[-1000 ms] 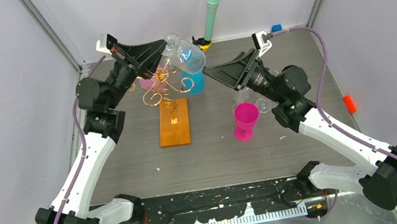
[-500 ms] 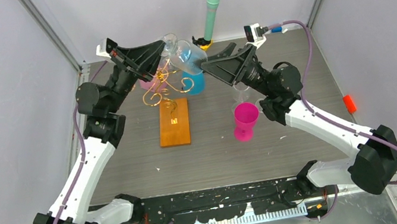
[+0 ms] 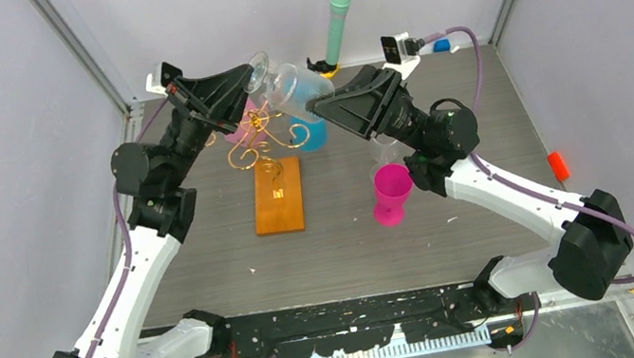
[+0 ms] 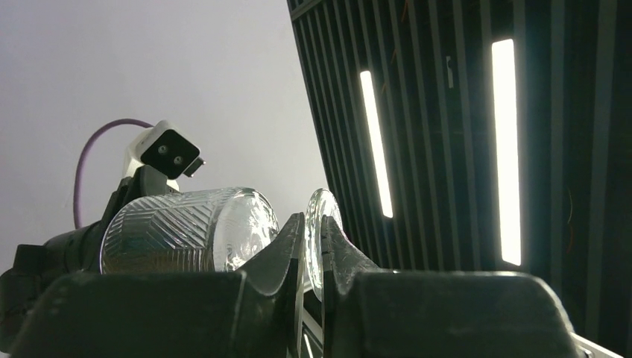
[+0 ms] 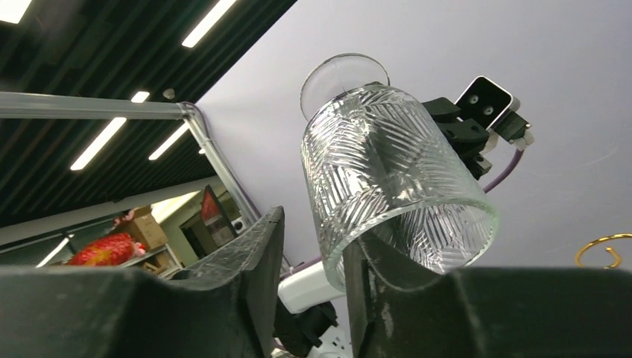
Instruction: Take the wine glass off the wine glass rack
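Wine glass [image 5: 387,171], clear herringbone-cut bowl, foot pinched in left fingers [image 4: 287,253]; right fingers [image 5: 261,261] unclear whether gripping.

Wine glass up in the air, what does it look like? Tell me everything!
The wine glass is clear, with a zigzag-cut bowl, stem and round foot. It hangs tipped sideways near the wine glass rack's wire top. The left gripper is shut on the edge of its foot; the right gripper's open fingers straddle the bowl's rim.
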`<state>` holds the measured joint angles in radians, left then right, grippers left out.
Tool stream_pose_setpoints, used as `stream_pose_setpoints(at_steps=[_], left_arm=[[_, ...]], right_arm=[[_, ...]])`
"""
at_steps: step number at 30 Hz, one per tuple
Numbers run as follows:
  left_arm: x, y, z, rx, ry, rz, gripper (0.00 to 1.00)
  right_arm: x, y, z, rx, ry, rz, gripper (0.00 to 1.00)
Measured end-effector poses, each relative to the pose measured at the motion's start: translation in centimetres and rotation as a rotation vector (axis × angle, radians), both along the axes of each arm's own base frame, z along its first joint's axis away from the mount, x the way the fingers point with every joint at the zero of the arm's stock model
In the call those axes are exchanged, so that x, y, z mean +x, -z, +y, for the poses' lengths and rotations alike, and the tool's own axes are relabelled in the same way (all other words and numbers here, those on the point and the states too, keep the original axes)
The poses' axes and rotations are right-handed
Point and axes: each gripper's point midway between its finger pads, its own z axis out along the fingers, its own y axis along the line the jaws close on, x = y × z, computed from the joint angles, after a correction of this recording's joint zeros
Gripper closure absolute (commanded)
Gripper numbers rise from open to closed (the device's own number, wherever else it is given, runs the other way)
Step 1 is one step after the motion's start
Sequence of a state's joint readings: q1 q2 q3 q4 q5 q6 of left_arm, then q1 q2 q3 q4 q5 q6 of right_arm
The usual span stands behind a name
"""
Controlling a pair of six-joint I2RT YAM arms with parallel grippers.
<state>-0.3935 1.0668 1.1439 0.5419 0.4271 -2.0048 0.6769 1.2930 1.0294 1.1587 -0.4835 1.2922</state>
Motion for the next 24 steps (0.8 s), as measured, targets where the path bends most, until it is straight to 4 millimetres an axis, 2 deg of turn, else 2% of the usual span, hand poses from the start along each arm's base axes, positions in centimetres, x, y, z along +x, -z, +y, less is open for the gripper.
stream_pose_setpoints(at_steps=[2,4,5,7,10,11,13,17,21,24], left_arm=[[-0.2,-0.2,0.1,-0.008,0.004,-0.003,1.00],[-0.4,-0.3,0.1,-0.011,0.009,-0.006,0.95],[-0.4,-0.4,0.1,-0.014,0.008,-0.010,0.93],[-0.4,-0.3,0.1,-0.014,0.009,-0.011,0.78],[-0.8,-0.8,0.2,-0.006,-0.010,-0.055,0.36],[-0.8,-0.8,0.2,0.003,-0.021,-0.072,0.25],[-1.1,-1.3,0.3,0.014,-0.038,-0.107,0.12],[-1.9,-2.0,0.5,0.035,-0.074,-0.179,0.04],[-2.7,-2.0,0.5,0.074,-0.106,-0.237,0.02],[-3.0,-1.4,0.6,0.114,-0.140,-0.272,0.02]], right_arm=[[-0.1,-0.4,0.1,0.010,-0.009,-0.009,0.77],[-0.2,-0.5,0.2,0.012,-0.013,-0.009,0.96],[-0.2,-0.6,0.2,0.014,-0.015,-0.011,0.98],[-0.6,-1.2,0.1,0.032,-0.018,-0.029,0.99],[-0.8,-1.5,0.1,0.030,-0.014,-0.036,1.00],[-0.8,-1.5,0.2,0.018,-0.013,-0.035,1.00],[-0.7,-1.3,0.4,-0.008,0.006,-0.029,1.00],[-0.6,-1.2,0.3,-0.072,0.076,-0.039,1.00],[-0.9,-1.9,-0.6,-0.125,0.174,-0.066,1.00],[-0.8,-2.8,-2.1,-0.188,0.304,-0.068,1.00]])
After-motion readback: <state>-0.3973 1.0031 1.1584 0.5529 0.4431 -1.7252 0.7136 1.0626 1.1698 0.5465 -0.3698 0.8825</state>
